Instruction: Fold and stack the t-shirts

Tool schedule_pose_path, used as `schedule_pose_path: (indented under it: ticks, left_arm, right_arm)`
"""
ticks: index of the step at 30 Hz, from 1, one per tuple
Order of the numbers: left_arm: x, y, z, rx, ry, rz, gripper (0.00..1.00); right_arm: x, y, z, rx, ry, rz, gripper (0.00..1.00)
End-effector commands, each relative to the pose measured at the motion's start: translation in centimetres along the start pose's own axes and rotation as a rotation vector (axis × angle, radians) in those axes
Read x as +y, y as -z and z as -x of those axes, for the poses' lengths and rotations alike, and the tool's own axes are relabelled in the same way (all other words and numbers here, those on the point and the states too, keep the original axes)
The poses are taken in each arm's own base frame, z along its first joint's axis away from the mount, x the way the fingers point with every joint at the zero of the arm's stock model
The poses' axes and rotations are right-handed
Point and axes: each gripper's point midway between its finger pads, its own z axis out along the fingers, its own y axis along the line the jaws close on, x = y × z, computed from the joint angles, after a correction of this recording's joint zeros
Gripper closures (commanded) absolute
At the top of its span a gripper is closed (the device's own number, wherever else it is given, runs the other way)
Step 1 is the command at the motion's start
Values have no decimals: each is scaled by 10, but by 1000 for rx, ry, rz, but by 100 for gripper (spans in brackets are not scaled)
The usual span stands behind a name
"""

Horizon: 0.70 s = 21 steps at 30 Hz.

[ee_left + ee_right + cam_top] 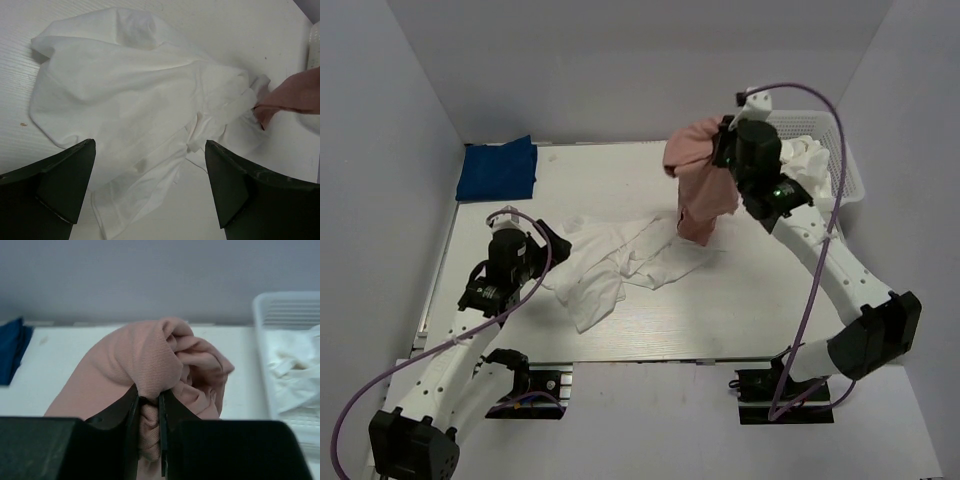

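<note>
Blue t-shirt [497, 168] sits at 10 o'clock on the table [750, 310]. Left gripper [150, 150] is wide open and empty over the crumpled white t-shirt [620, 262] mid-table. Right gripper [149, 407] is clamped on the pink t-shirt [698, 180], lifted at 1 o'clock.

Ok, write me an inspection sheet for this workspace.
Surface: white table, wood-grain.
Job's things: pink shirt lifted, bunched, hanging down beside the white shirt, which lies crumpled mid-table; blue shirt folded at the far left corner.
Clutter: basket at far right, white cloth in it.
Grippers: left gripper open above the white shirt; right gripper shut on the pink shirt.
Cables: purple cables looping along both arms.
Surroundings: plain walls on three sides.
</note>
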Motion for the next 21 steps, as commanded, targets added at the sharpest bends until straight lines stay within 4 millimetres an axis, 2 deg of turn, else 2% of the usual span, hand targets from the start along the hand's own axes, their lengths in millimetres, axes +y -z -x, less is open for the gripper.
schedule_pose_path:
  ticks: [1, 3, 4, 5, 6, 7, 8, 9, 10, 12, 14, 15, 16, 17, 18, 19, 20, 21]
  left_arm:
    - [-13, 1, 10, -6, -13, -27, 0]
    - [-16, 0, 14, 6, -25, -17, 0]
    - [-18, 1, 17, -1, -25, -23, 0]
    - [-19, -1, 17, 4, -37, -18, 0]
    - [-25, -1, 16, 26, -47, -42, 0]
    - [-25, -1, 16, 26, -47, -42, 0]
    - [-26, -2, 16, 40, -58, -42, 0]
    - [-33, 0, 19, 39, -70, -69, 0]
    - [-32, -3, 15, 58, -82, -69, 0]
    - [-37, -2, 18, 61, -82, -79, 0]
    - [-34, -4, 23, 36, -82, -62, 0]
    - [-33, -4, 24, 29, -82, -54, 0]
    - [-35, -5, 26, 18, -81, -62, 0]
    - [-34, -5, 28, 9, -70, -51, 0]
    - [-33, -6, 32, -4, -65, -51, 0]
    - [-33, -6, 32, -5, -65, -51, 0]
    - [-32, -9, 30, 5, -66, -43, 0]
    - [-30, -13, 30, 3, -66, -31, 0]
  right_arm:
    - [-57, -12, 78, -187, -11, -186, 100]
    - [-100, -18, 92, -196, 0, -280, 100]
    - [-108, -25, 113, -234, -13, -301, 100]
    - [-142, -28, 120, -240, -17, -360, 100]
    - [-153, -30, 124, -237, -20, -379, 100]
    - [-158, -31, 150, -280, -27, -374, 100]
    - [-178, -42, 145, -259, -31, -407, 100]
    - [-199, -46, 158, -282, -40, -440, 100]
    - [-204, -52, 157, -260, -41, -422, 100]
    - [-244, -49, 196, -349, -79, -474, 100]
    - [-259, -47, 221, -421, -71, -468, 100]
    - [-273, -45, 224, -435, -61, -478, 100]
    - [-274, -44, 234, -480, -54, -463, 100]
    - [-276, -50, 227, -462, -50, -442, 100]
    - [-287, -49, 225, -458, -50, -458, 100]
    - [-289, -51, 222, -452, -49, -450, 100]
    - [-295, -62, 204, -413, -49, -447, 100]
    - [-302, -65, 198, -408, -58, -455, 100]
